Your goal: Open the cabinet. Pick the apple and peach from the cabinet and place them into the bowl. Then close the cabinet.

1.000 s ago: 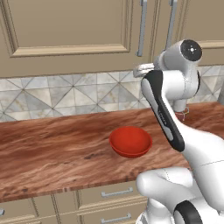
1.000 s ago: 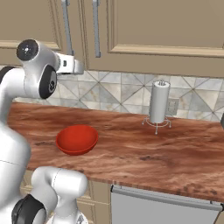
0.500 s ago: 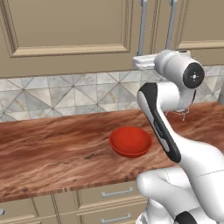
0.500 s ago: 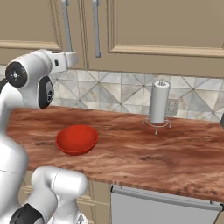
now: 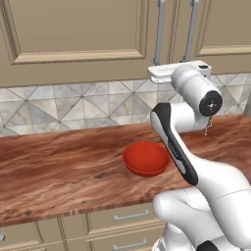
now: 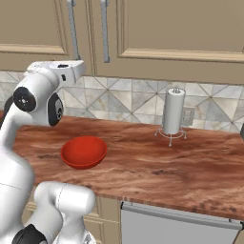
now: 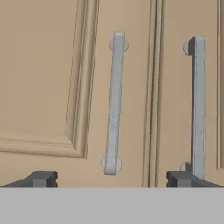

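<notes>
The cabinet (image 5: 73, 29) is a beige wall cabinet with both framed doors closed, so the apple and peach are hidden. Its two long grey bar handles (image 5: 159, 29) hang side by side at the door seam (image 6: 88, 28). My gripper (image 7: 110, 179) is open and empty, facing the doors at the handles' lower ends. The left handle (image 7: 113, 105) stands between my fingertips (image 7: 41, 178), and the right handle (image 7: 197, 105) is just above the right fingertip. The white hand (image 5: 166, 72) hovers above the counter, apart from the doors. The red bowl (image 5: 146, 158) sits empty on the counter (image 6: 143, 167).
A paper towel holder (image 6: 173, 112) stands at the back of the wood-pattern counter, right of the bowl. A tiled backsplash (image 5: 73, 103) runs under the cabinet. Drawers with short horizontal handles (image 5: 130, 215) sit below the counter edge.
The arm's upper joints have swung lower and to the left while the hand stayed near the bottom of the cabinet handles. The jaws stayed open.
</notes>
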